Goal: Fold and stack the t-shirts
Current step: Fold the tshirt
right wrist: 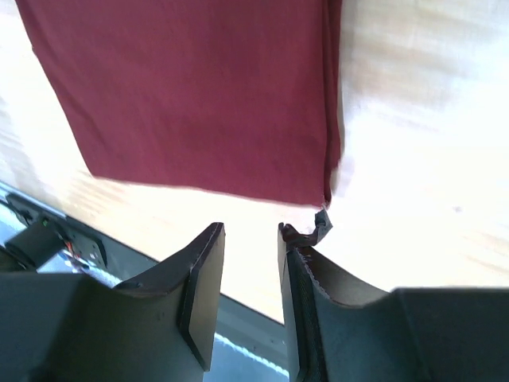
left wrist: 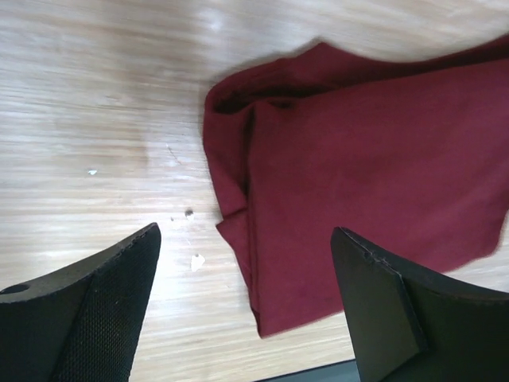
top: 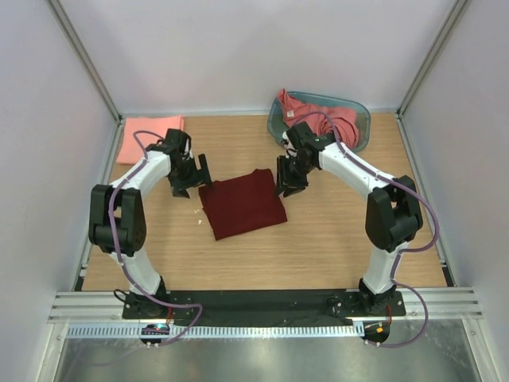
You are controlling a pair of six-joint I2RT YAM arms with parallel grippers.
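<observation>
A dark maroon t-shirt (top: 241, 205) lies folded flat in the middle of the table. My left gripper (top: 192, 178) hovers just off its left edge, jaws wide open and empty; in the left wrist view the maroon shirt (left wrist: 374, 151) lies beyond the gripper (left wrist: 246, 274). My right gripper (top: 287, 181) hovers at the shirt's right edge. In the right wrist view its gripper (right wrist: 250, 239) has a narrow gap with nothing in it, just off the maroon shirt's (right wrist: 199, 87) corner. A folded salmon t-shirt (top: 149, 138) lies at the back left.
A teal-blue plastic basket (top: 362, 113) at the back right holds crumpled pink t-shirts (top: 316, 116), close behind the right arm. Grey walls with metal posts enclose the wooden table (top: 334, 247). A black base rail (top: 262, 302) runs along the near edge.
</observation>
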